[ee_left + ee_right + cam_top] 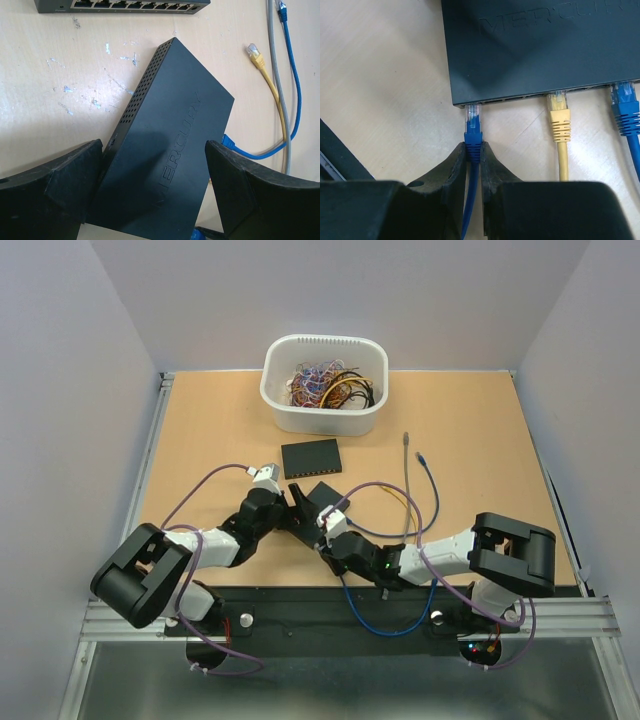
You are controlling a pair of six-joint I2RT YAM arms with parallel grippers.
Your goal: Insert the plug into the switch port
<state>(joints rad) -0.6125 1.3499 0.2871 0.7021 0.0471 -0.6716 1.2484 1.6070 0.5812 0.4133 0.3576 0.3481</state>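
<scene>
"Where's the switch?"

"On the table (pixel 480 490). The black switch (pixel 170 150) lies flat and askew between the arms. The left gripper (pixel 154 160) straddles it, jaws spread wide, one on each side."

"And the right gripper (pixel 474 150)?"

"Nearly closed, pinching the blue plug (pixel 473 122) by its boot. The plug's clear tip is at the end port (pixel 473 104) on the switch's front edge. How deep it sits, I can't tell. A yellow plug (pixel 558 102) sits in a port nearby."

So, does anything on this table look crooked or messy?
The black box sitting in the open left pincer lies at a slant, while the second box behind it sits roughly square to the table edge. Loose cable ends sprawl beside it, and white scuff marks fleck the wood.
</scene>
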